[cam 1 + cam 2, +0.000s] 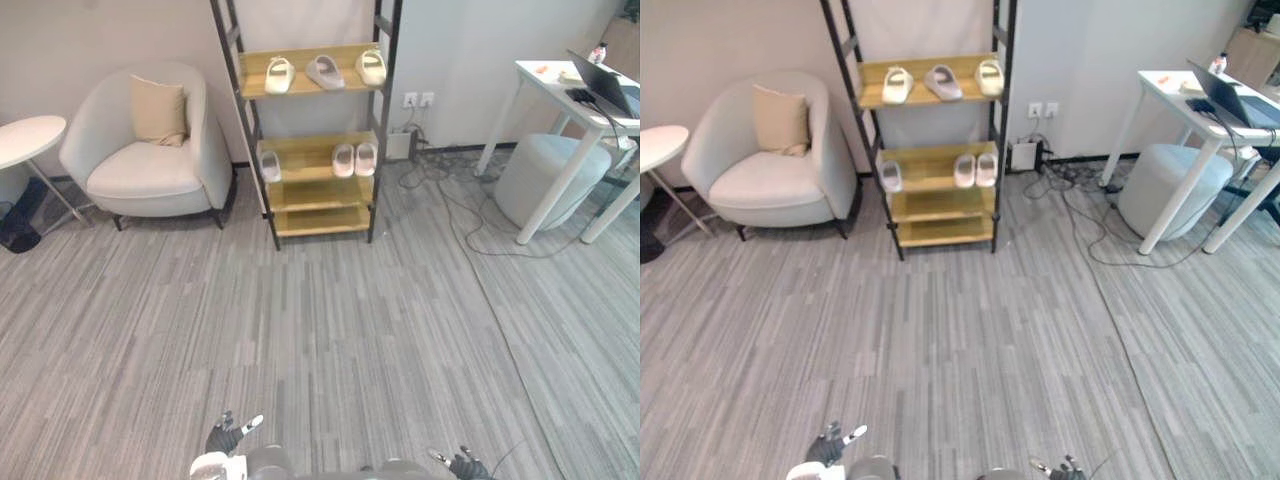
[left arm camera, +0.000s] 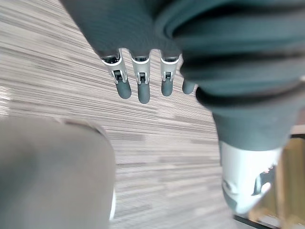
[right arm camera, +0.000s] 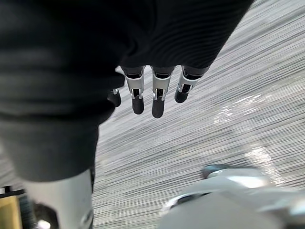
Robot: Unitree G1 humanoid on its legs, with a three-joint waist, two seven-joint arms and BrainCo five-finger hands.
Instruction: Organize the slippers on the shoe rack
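A wooden shoe rack [image 1: 312, 192] with a black frame stands against the far wall. On its top shelf lie three pale slippers: one at the left [image 1: 279, 74], a greyer one in the middle [image 1: 325, 71] and one at the right [image 1: 371, 67]. The middle shelf holds a pair of white slippers [image 1: 354, 159] at the right and a single slipper [image 1: 270, 166] at the left edge. My left hand [image 1: 228, 435] hangs low at the bottom of the view, open and empty. My right hand [image 1: 462, 464] hangs at the bottom right, fingers straight [image 3: 157, 100], holding nothing.
A pale armchair [image 1: 150, 150] with a beige cushion stands left of the rack, beside a round white side table [image 1: 28, 138]. At the right are a white desk [image 1: 580, 110] with a laptop, a grey pouf [image 1: 545, 180] and cables [image 1: 450, 200] on the floor. Grey carpet lies between me and the rack.
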